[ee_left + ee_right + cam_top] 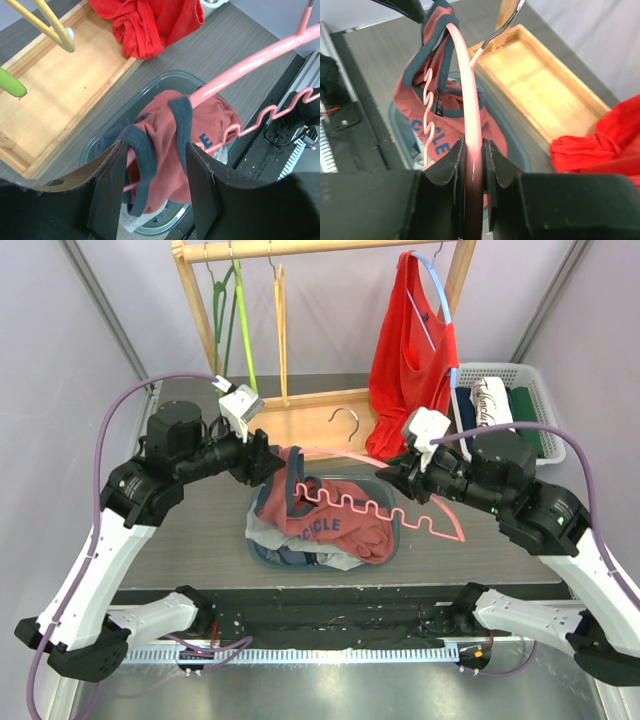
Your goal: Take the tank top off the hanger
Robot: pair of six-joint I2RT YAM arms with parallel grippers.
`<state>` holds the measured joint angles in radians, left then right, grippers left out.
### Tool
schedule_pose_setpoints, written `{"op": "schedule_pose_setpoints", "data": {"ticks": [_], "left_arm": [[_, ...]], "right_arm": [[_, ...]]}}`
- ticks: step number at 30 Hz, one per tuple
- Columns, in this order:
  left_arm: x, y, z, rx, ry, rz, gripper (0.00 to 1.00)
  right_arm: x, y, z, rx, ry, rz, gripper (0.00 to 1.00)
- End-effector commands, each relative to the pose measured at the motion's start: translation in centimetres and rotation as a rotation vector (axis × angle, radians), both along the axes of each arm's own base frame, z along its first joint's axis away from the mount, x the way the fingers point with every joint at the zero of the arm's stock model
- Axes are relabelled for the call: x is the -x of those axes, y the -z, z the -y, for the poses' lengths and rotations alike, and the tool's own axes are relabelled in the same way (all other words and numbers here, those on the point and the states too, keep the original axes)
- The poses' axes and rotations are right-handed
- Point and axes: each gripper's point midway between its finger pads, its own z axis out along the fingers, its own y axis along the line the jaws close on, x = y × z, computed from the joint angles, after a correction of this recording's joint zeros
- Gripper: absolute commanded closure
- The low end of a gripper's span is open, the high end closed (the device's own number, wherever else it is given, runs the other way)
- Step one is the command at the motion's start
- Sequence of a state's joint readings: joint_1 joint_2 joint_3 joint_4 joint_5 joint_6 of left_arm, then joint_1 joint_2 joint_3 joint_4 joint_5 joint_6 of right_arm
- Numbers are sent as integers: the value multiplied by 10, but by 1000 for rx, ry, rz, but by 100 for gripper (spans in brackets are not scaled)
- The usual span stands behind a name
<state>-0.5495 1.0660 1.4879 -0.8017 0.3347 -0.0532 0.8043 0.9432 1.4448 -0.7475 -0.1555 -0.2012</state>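
I found the right tool [472, 150] closed firmly on the upper arm of the pink hanger [466, 85], holding it roughly level over the bin [125, 115] in the middle of the worktop [200, 540]. The tank top [330, 515] hung bunched on the hanger's left end, its body sagging onto the clothes in the bin. The left tool [155, 150] stood about half open and gripped nothing, its jaws straddling the navy-edged strap [180, 125] where it looped over the hanger. In my judgement the step in hand was to seize that strap and draw it off the free end. To do it well I would close on cloth alone, clear of the pink bar. I would then pull outward along the bar, away from the right tool and not downward, with the right tool holding the hanger steady. The wavy lower bar looked likely to snag the hem.
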Motion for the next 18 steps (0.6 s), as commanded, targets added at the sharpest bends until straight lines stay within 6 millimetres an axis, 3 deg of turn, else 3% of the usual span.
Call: {"op": "schedule_pose_setpoints", "data": {"ticks": [1, 8, 13, 16, 18], "left_arm": [[3, -10, 0, 36, -2, 35, 47], [-5, -11, 5, 34, 1, 30, 44], [-13, -17, 12, 37, 14, 43, 67], [-18, -20, 13, 35, 10, 56, 86], [-19, -20, 13, 37, 6, 53, 89]], "right_arm": [[-8, -56, 21, -117, 84, 258, 99], [-18, -46, 18, -57, 92, 282, 98], [-18, -43, 16, -44, 85, 278, 98], [-16, -42, 19, -50, 87, 275, 99], [-14, -41, 21, -54, 91, 269, 99]]}}
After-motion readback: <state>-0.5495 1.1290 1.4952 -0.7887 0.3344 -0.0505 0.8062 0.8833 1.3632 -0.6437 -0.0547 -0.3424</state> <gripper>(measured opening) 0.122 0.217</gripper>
